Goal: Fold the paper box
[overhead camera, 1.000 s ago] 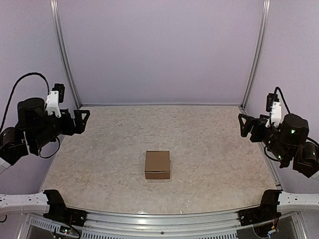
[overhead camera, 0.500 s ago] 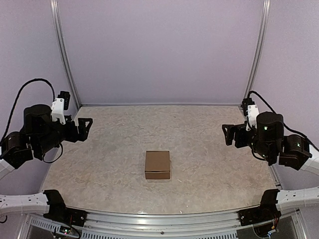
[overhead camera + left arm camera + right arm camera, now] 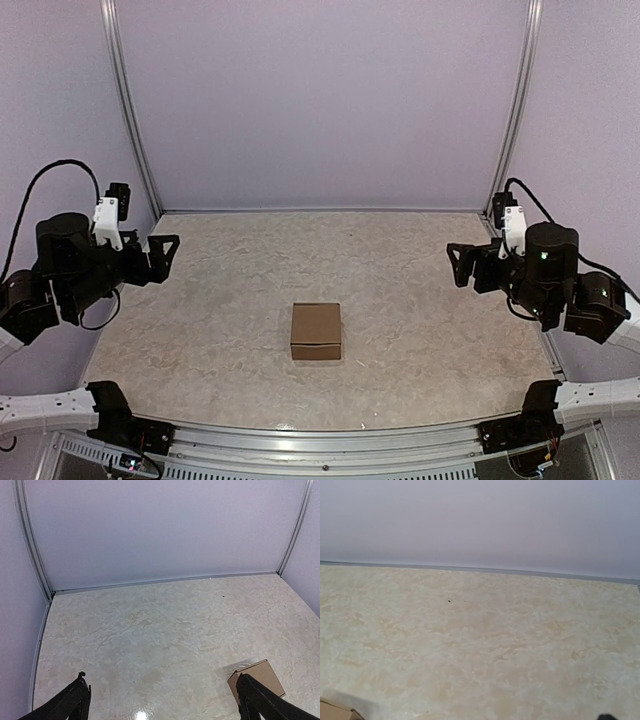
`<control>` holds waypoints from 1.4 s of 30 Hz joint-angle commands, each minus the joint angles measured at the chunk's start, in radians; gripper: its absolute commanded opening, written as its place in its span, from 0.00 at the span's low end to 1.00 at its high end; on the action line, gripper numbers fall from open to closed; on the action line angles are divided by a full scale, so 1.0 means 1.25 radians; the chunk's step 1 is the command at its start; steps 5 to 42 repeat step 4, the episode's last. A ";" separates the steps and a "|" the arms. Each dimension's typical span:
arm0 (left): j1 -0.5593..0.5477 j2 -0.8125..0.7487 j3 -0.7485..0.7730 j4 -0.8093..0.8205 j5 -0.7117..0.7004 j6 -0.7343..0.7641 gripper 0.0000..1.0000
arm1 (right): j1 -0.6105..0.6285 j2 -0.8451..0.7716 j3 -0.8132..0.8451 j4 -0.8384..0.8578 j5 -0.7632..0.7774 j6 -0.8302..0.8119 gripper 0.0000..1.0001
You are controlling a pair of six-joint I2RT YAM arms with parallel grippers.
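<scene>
Overhead view, read by me from left to right: the black two-finger left gripper (image 3: 163, 252) hovers above the table's left edge, fingers spread, grasping nothing; the small squarish paper box (image 3: 316, 328) of plain matte brown cardboard sits closed at centre-front of the glossy, beige marble-patterned table (image 3: 400, 260), well apart from both arms; the black right gripper (image 3: 462, 266) hovers near the right edge, likewise spread and empty
</scene>
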 commanded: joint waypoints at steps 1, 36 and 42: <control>0.003 0.005 -0.010 0.008 0.007 -0.006 0.99 | -0.006 -0.006 -0.001 -0.006 -0.035 -0.014 0.99; 0.003 0.006 -0.010 0.007 0.002 -0.006 0.99 | -0.007 0.016 0.018 -0.021 -0.035 -0.006 0.99; 0.003 0.006 -0.010 0.007 0.002 -0.006 0.99 | -0.007 0.016 0.018 -0.021 -0.035 -0.006 0.99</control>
